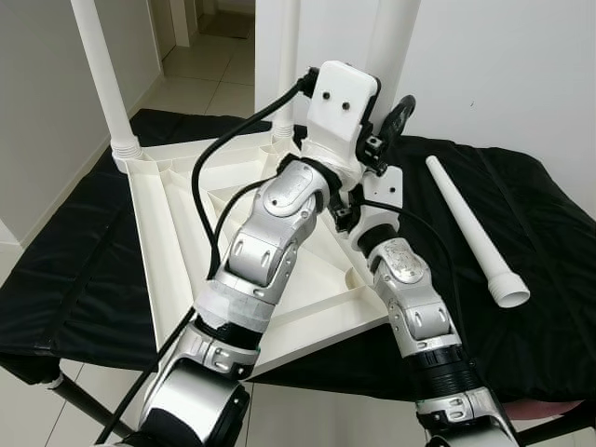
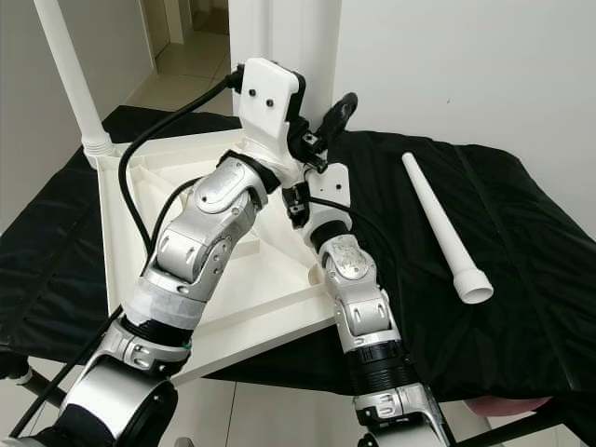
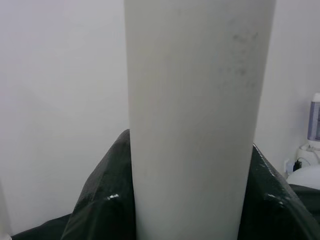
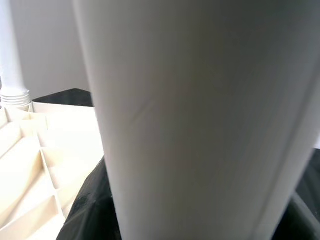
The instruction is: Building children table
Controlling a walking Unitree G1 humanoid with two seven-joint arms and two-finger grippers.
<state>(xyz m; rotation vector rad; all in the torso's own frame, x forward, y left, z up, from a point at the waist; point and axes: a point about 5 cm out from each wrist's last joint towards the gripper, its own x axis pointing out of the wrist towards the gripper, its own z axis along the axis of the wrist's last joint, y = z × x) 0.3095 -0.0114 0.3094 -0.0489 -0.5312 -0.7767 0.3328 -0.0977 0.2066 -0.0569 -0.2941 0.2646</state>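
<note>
Both grippers reach up to the upright white leg (image 1: 391, 42) at the far corner of the upturned tabletop (image 1: 168, 242), and hold it between their fingers, but a tilted push may cross-thread the leg.

A plain white painted wall (image 2: 466, 65) fills the upper right of the frame. A second pale wall (image 1: 37, 112) runs down the left side. Between them, at upper centre, a passage of light beige square floor tiles (image 1: 200, 60) leads away. Glossy black cloth (image 1: 521, 307) covers a low surface across the middle and right, wrinkled, reaching the lower edge. More light floor tiling (image 1: 23, 410) shows at lower left. Lighting is even and soft.
</note>
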